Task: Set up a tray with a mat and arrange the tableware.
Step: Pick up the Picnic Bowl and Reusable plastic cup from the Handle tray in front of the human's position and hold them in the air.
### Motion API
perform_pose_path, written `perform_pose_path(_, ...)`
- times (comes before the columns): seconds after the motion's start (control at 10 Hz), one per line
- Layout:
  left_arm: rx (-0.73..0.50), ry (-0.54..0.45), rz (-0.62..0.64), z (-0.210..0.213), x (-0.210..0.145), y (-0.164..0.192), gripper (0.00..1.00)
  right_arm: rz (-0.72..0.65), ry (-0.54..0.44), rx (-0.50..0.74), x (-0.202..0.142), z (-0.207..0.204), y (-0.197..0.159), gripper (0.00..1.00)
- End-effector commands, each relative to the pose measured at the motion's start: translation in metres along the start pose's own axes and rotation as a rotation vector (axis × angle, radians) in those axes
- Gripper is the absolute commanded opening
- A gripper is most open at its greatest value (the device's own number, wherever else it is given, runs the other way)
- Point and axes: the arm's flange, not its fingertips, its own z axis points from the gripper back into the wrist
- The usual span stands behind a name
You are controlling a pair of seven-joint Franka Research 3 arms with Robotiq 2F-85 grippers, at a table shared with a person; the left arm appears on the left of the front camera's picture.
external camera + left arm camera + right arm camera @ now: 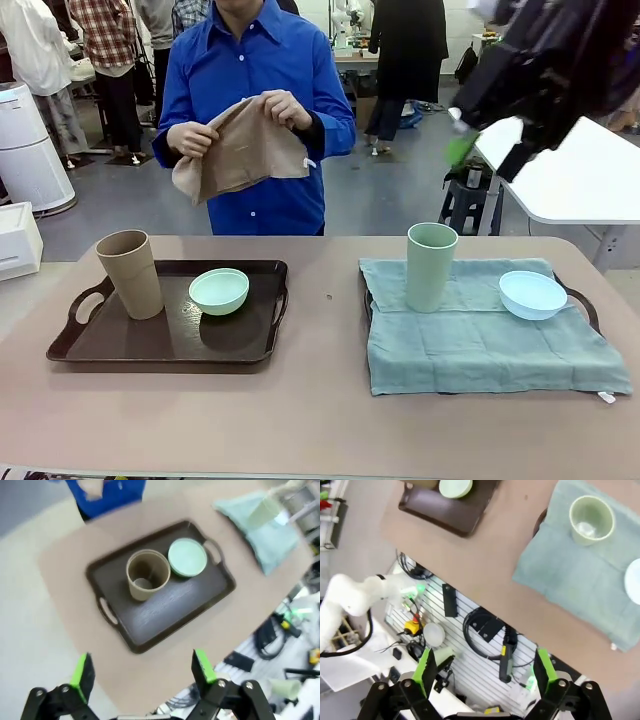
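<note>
A dark brown tray (150, 340) on the left holds a tan cup (131, 273) and a mint green bowl (219, 290). On the right, a second tray (586, 302) lies under a teal mat (480, 345) that carries a sage green cup (430, 266) and a pale blue bowl (532, 294). The person across the table holds a tan mat (240, 150) in both hands. My right gripper (490, 152) hovers open, high at the right. My left gripper (142, 670) is open high above the brown tray (165, 615), tan cup (146, 574) and mint bowl (187, 556). In the right wrist view my right gripper (485, 667) is open far above the teal mat (570, 570) and sage cup (591, 512).
The tan table (320, 420) has bare room between the two trays and along its front edge. A white table (590, 180) stands behind at the right. Cables and a slatted panel (480, 630) lie below the table's near edge.
</note>
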Motion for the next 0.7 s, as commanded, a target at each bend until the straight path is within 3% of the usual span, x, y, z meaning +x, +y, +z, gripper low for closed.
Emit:
perform_pose_path(0.0, 0.012, 0.071, -0.033, -0.054, -0.004, 0.005, 1.0, -0.035, 0.077, -0.023, 0.027, -0.026, 0.027, 1.0)
perform_pose_path(0.3, -0.072, 0.134, 0.014, -0.091, -0.006, 0.018, 1.0, -0.032, 0.125, 0.013, 0.051, -0.087, 0.071, 1.0)
perform_pose_path(0.4, -0.112, 0.114, 0.055, -0.094, -0.011, 0.019, 1.0, -0.029, 0.109, 0.031, 0.056, -0.1, 0.069, 1.0)
perform_pose_path(0.5, -0.177, -0.003, 0.126, -0.071, -0.013, 0.02, 1.0, -0.007, 0.101, 0.118, 0.051, -0.084, 0.053, 1.0)
perform_pose_path(0.6, -0.07, 0.139, 0.005, -0.104, -0.014, 0.016, 1.0, -0.011, 0.137, 0.003, 0.046, -0.098, 0.072, 1.0)
